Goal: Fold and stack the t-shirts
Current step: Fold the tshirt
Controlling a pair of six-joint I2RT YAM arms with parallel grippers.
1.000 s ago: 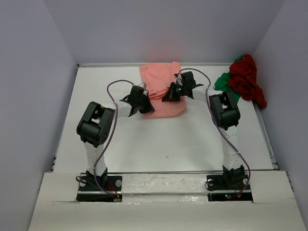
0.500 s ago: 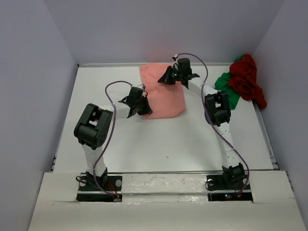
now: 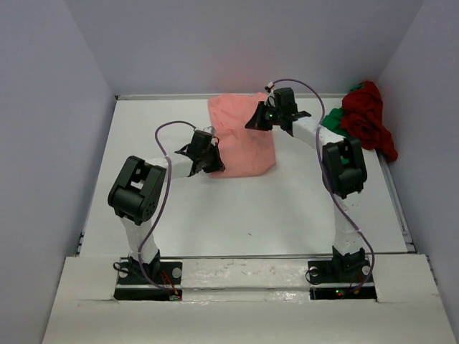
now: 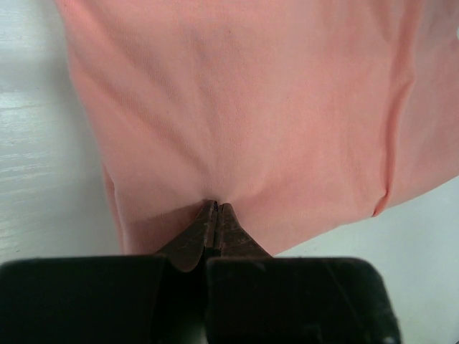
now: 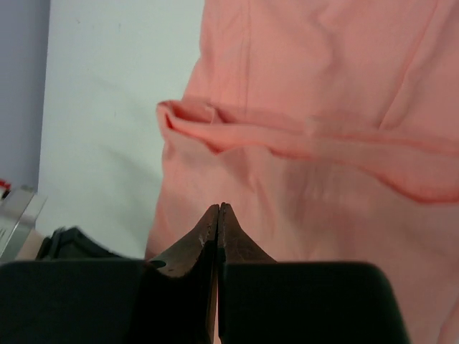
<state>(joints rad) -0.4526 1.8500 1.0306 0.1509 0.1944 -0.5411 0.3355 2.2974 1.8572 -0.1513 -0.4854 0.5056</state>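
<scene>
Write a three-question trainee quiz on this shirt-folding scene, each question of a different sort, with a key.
1. True or false: the salmon-pink shirt lies at the far middle of the table.
2. Where are the dark red shirt and the green shirt? A) bunched together at the far right corner; B) spread flat at the near left; C) stacked on the pink one.
3. One word: how do the jaws of the left gripper and the right gripper stand?

Key: 1 true; 2 A; 3 shut, both of them.
</scene>
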